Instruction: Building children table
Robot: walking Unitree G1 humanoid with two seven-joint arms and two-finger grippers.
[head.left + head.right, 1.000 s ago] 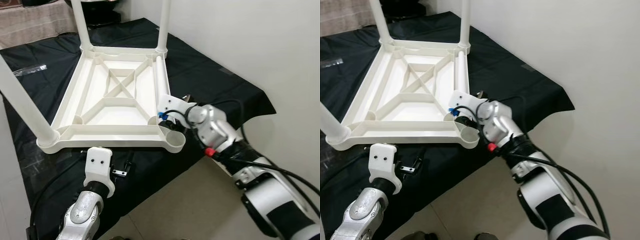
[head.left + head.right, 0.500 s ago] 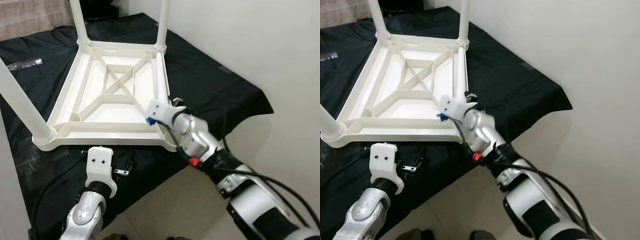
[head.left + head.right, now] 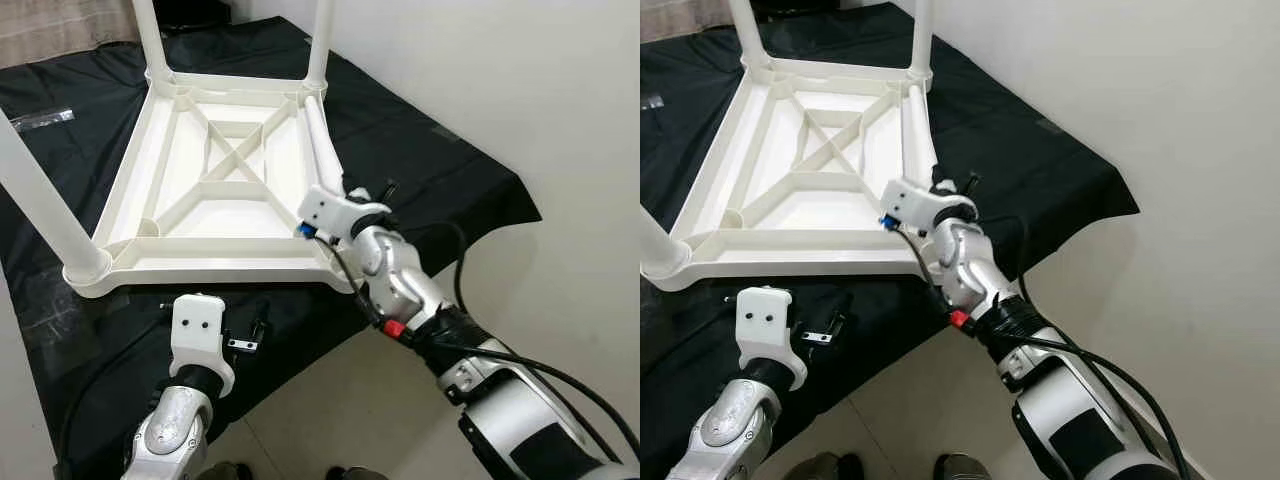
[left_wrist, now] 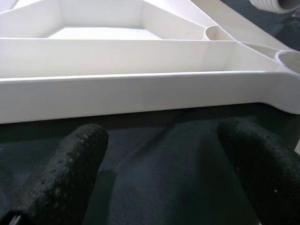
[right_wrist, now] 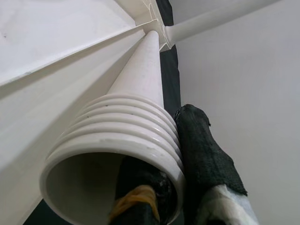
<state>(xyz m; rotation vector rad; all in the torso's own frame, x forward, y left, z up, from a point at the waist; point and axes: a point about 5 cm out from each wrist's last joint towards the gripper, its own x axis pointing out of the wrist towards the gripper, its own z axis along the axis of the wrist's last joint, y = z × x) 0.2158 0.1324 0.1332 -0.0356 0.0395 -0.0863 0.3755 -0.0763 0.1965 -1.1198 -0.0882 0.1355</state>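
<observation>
- The upturned white tabletop lies on the black cloth; three legs stand in its corner sockets.
- A fourth, loose leg lies along the tabletop's right rim.
- The right arm bends in from the tabletop's near right corner; the right claw pinches the loose leg's ribbed end, one finger inside the tube, one outside.
- The left claw hovers over the cloth just before the tabletop's near rim, its fingers spread apart.
</observation>
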